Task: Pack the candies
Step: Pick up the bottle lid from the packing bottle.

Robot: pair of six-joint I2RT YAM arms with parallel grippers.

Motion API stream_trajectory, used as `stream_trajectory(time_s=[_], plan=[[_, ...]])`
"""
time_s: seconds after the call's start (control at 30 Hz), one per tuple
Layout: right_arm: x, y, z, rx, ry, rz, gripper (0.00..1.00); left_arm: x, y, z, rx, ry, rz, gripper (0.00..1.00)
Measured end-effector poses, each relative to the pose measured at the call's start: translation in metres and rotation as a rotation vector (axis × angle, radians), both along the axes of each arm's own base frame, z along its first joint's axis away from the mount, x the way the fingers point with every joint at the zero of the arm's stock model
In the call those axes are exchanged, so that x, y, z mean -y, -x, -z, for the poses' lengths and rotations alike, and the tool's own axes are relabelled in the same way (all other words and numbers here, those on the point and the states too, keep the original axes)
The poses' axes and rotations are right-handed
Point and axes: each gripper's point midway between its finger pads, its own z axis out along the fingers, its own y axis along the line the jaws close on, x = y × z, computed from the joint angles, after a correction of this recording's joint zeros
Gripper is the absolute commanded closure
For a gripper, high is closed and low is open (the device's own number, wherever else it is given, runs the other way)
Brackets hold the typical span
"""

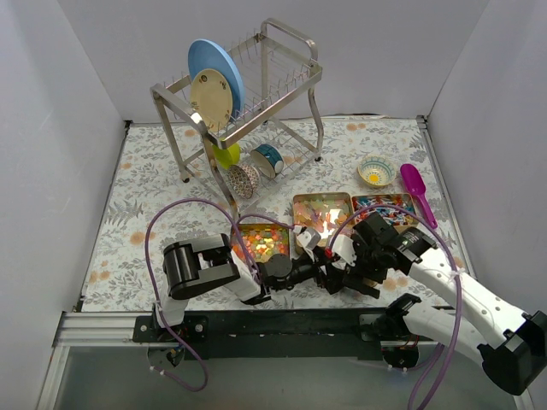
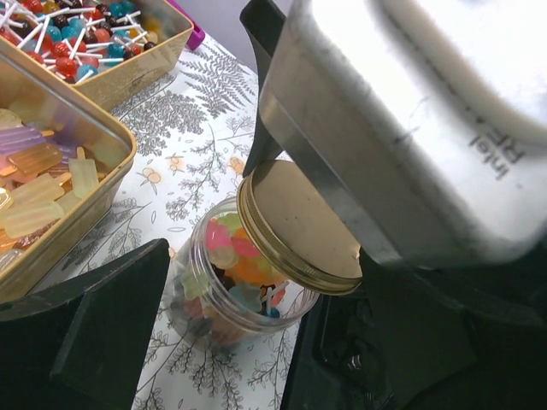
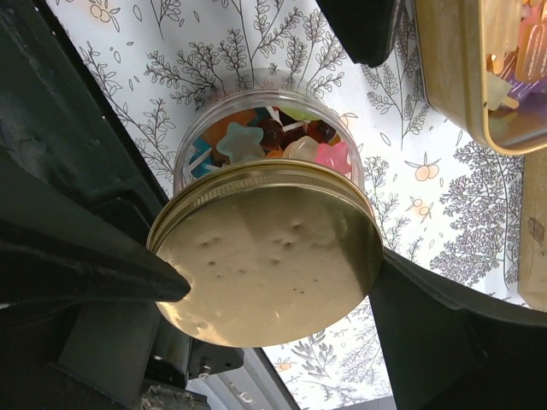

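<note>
Overhead, looks down on a table (image 1: pixel 145 179) laid with a leaf-and-flower cloth, shut in by plain white walls (image 1: pixel 51 102) on three sides. Carries at the back a metal dish rack (image 1: pixel 291 77) with a blue plate (image 1: pixel 224 61) and a cream plate (image 1: pixel 210 98) upright in it, and a patterned bowl (image 1: pixel 244 180) beneath. Has a small bowl (image 1: pixel 375 172) and a purple scoop (image 1: pixel 417 190) at the far right. Lines up three open tins (image 2: pixel 85 205) in a loose row in front of those, each full of candies (image 1: pixel 263 243): small red, orange and yellow bits on the left, pale yellow-orange gummies in the middle, red, blue and brown lollipops on white sticks on the right. Sets a clear jar (image 2: pixel 214 312) on the cloth just in front of the tins, between the two arms, filled with mixed candies close to the rim.

Finds the right gripper (image 3: pixel 282 273) clamped across a gold lid (image 3: pixel 269 231), one finger at each side of the lid's edge, jaws spread as far as the lid is wide. Holds that lid tilted at the jar's mouth, covering the near part, with candies showing past its far edge. Finds the left gripper (image 2: pixel 244 290) spread wide around the jar, up off the cloth, one finger just beside the jar's wall, the other side hidden behind the lid; cannot tell whether either finger touches the jar.
</note>
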Motion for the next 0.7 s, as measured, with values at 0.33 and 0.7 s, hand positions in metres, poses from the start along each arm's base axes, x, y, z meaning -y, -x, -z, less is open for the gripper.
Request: stream_trajectory(time_s=[0.33,0.7], plan=[[-0.002,0.002,-0.008,0.002,-0.029,0.013,0.02,0.003,0.003,-0.01,-0.005,0.039,0.027,0.1],[-0.026,0.014,-0.025,0.01,-0.192,-0.058,0.06,-0.058,-0.026,0.034,-0.038,-0.141,0.008,0.05]])
